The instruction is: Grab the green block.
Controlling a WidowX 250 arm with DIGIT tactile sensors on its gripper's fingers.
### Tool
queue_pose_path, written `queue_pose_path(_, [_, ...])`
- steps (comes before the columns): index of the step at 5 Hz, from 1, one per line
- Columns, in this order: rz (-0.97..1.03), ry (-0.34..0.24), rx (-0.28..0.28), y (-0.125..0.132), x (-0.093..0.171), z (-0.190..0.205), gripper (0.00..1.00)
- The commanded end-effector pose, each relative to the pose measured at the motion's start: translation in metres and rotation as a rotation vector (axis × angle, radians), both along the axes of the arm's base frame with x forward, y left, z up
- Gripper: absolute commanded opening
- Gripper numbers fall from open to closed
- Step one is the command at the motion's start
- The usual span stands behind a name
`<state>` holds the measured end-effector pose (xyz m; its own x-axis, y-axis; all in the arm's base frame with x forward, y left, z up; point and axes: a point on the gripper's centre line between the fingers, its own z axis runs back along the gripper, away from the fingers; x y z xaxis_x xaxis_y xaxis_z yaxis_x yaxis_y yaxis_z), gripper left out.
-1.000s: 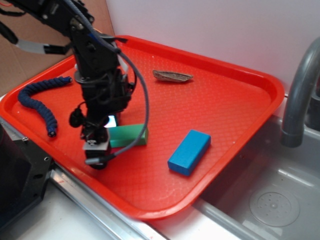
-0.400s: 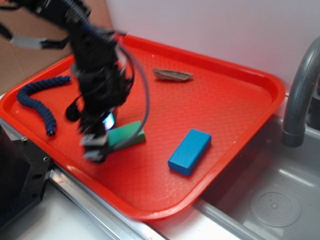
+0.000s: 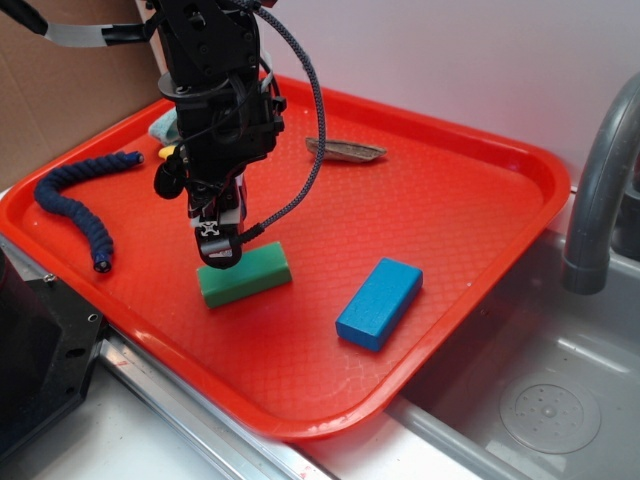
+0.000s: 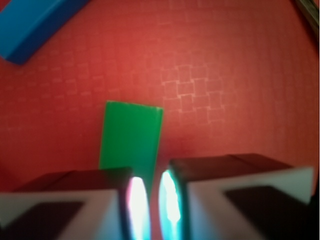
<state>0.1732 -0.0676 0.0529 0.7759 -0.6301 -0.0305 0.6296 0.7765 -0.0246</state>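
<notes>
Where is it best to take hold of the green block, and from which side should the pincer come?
Probably from above, closing across the two long side faces of the green block near its middle. It lies flat on the red tray, apart from the blue block, so both long faces look free. The pincer is over its left end, nearly shut, so it needs opening first.

Through the wrist camera I see the gripper (image 4: pixel 150 200), fingers nearly together with a narrow gap. The small solid green rectangular block (image 4: pixel 131 140) lies flat on the textured red plastic tray (image 4: pixel 225 85). A bright blue rectangular block (image 4: pixel 35 22) sits upper left.
</notes>
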Motion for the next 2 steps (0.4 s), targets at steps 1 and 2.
queue_pose_path(1, [0.164,-0.051,-0.049,-0.004,-0.009,0.016,1.00])
queue_pose_path(2, [0.183,-0.039,-0.046,-0.004,-0.008,0.002,1.00])
